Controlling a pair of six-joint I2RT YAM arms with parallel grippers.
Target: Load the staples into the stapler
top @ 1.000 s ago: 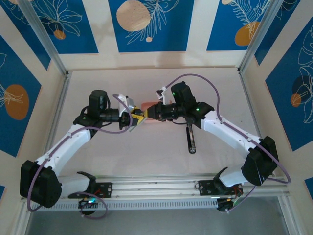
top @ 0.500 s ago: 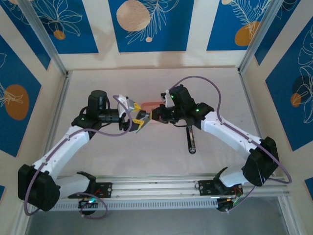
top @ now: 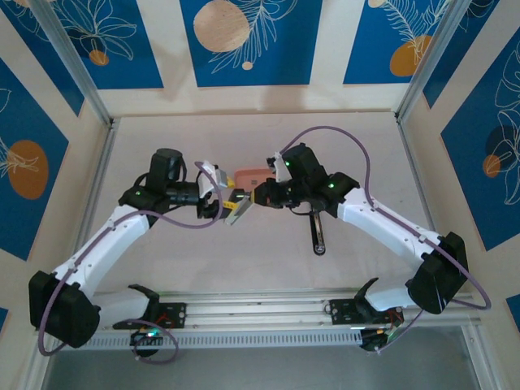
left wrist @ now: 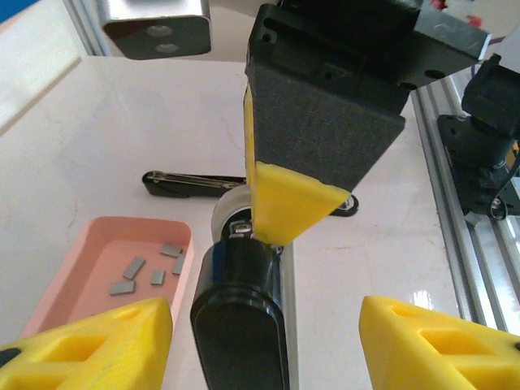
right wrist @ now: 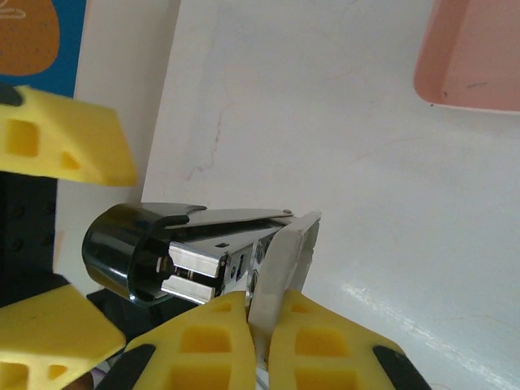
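Around the middle of the table (top: 357, 146), a tray (top: 250, 174), with staples (left wrist: 149, 275) lying loose inside. Just in front of the tray and above the table, a stapler (right wrist: 187, 252) between the left gripper (top: 233, 209) and the right gripper (top: 258, 195). Clamped at one end in the right one, and set between the left one's fingers (left wrist: 89, 341) with a gap on each side. Right of the tray and nearer the arm bases, a long tool (top: 318, 231) flat on the table, its far end under the right arm.
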